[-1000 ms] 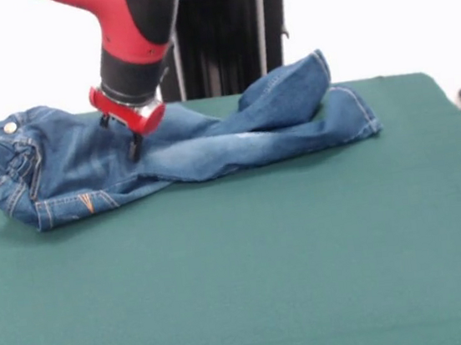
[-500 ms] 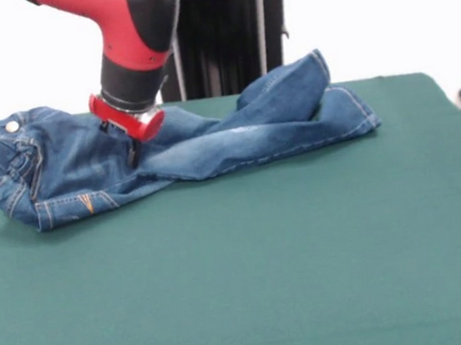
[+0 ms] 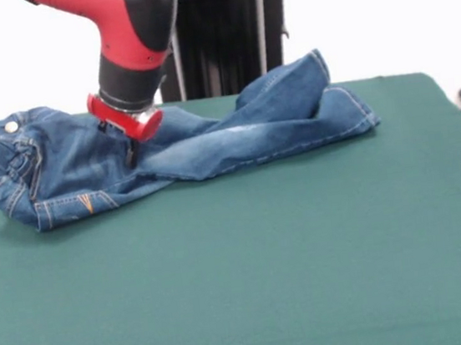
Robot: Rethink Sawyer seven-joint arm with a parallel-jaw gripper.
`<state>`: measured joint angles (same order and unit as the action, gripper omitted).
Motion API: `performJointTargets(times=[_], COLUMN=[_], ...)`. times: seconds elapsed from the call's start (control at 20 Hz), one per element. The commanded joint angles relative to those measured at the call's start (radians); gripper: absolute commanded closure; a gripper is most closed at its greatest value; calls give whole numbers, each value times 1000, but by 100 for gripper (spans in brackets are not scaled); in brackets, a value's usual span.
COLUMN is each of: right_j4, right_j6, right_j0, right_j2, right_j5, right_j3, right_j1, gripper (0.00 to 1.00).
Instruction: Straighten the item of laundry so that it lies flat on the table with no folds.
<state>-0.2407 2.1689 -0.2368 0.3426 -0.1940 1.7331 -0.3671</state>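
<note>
The blue jeans [image 3: 168,146] are lying along the far side of the green table [image 3: 252,279], with the waist at the picture's left and the two legs bunching up toward the right. The red and black arm is coming down over the seat part, and its gripper [image 3: 131,155] is touching the denim there. The gripper is pointing down at a slight slant.

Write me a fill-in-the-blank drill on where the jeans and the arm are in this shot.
1. The blue denim jeans lie on a table covered in dark ____ cloth.
2. In the front view the waistband with its metal button is at the picture's ____ side.
3. The gripper hangs from a red and ____ arm.

Missing words: green; left; black
</note>
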Motion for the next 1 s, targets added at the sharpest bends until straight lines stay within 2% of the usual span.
performJointTargets(times=[0.05,0.2,0.3,0.65,1.0], right_j4=[43,68,70,45,25], right_j6=[83,20,-9,-16,-25], right_j0=[-29,-52,-64,-77,-113], right_j2=[-55,-91,-108,-119,-165], right_j5=[-62,-248,-320,-402,-386], right_j3=[-45,-55,-70,-148,-196], right_j1=[-96,-176,-209,-221,-170], gripper=[0,0,0,0,0])
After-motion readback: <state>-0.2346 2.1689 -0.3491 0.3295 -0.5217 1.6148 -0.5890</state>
